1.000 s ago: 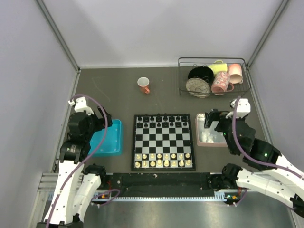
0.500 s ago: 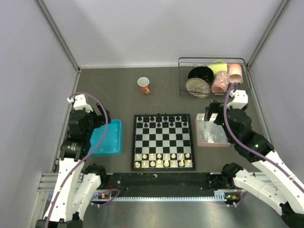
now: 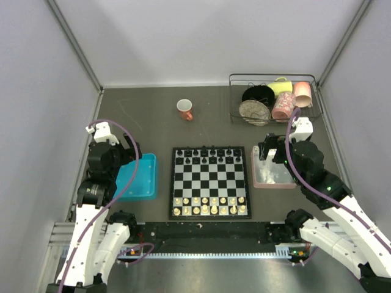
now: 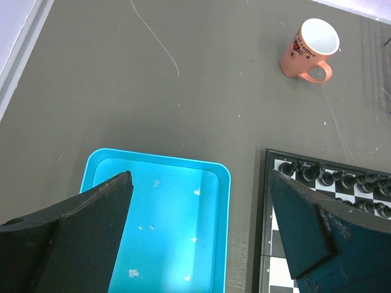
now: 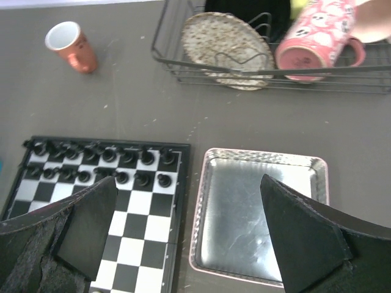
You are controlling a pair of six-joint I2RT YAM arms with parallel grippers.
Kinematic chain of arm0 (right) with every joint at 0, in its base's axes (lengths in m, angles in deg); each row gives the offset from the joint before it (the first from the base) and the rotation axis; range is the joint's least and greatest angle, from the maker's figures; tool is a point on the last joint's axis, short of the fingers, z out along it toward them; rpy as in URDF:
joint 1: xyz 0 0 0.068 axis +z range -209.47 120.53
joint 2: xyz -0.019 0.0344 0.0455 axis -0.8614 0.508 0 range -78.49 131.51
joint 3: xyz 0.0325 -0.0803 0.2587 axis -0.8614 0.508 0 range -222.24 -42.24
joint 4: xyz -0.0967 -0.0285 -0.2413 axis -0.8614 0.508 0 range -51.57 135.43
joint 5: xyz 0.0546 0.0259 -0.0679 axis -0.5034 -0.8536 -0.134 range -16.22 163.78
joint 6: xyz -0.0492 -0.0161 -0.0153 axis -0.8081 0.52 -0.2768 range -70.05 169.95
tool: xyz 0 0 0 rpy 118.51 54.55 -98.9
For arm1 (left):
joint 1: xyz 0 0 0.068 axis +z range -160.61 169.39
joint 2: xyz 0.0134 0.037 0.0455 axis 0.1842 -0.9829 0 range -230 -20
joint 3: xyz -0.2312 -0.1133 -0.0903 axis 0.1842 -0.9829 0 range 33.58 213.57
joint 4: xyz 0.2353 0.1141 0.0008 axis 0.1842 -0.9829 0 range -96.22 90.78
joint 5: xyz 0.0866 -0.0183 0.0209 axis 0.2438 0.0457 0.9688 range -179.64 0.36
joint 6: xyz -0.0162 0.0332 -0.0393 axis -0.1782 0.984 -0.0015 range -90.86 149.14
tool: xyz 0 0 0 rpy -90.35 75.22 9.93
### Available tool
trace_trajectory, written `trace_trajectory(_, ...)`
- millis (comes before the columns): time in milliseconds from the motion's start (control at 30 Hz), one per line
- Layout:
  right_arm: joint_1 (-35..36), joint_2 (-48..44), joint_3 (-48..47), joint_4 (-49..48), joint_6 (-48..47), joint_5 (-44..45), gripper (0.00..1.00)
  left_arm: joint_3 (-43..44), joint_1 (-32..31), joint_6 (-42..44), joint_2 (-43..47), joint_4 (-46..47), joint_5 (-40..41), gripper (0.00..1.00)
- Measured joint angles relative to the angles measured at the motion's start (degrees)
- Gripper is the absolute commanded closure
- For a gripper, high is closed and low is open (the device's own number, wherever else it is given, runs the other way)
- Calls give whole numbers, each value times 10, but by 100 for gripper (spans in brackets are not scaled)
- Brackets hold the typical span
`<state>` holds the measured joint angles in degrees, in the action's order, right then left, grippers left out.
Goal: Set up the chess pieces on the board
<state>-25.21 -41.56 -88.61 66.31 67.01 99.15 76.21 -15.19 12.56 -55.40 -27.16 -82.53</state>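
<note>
The chessboard [image 3: 211, 182] lies at the table's middle. The black chess pieces [image 3: 211, 156] stand in two rows along its far edge; they also show in the right wrist view [image 5: 104, 165] and in the left wrist view [image 4: 342, 180]. Cream-white figures [image 3: 211, 205] fill the two near rows. My left gripper [image 4: 198, 229] is open and empty above the teal tray [image 4: 211, 226]. My right gripper [image 5: 189, 235] is open and empty above the left edge of the pink tray [image 5: 256, 268], between tray and board.
An orange mug [image 3: 184, 110] stands behind the board. A wire rack [image 3: 274, 101] with a plate, a dark bowl and mugs sits at the back right. The teal tray [image 3: 139, 177] is left of the board, the pink tray [image 3: 272, 171] right of it. Grey walls close in both sides.
My right arm has lowered and swung a little left over the pink tray. My left arm has shifted slightly left. The pieces have not moved.
</note>
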Motion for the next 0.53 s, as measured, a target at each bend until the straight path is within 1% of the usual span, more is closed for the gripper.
trace_trajectory(133, 0, -9, 3, -3, -11, -63, 1, 0, 0, -5, -13, -2, 7, 2)
trace_trajectory(300, -1, -14, 3, -4, -4, -120, 1, 2, 0, -9, -67, -17, 19, 2)
trace_trajectory(400, -1, -14, 3, -4, 6, -138, 1, 3, 0, -10, -82, -33, 24, 2)
trace_trajectory(533, -1, -14, 11, -3, 24, -148, 1, 3, 0, -10, -68, -35, 24, 2)
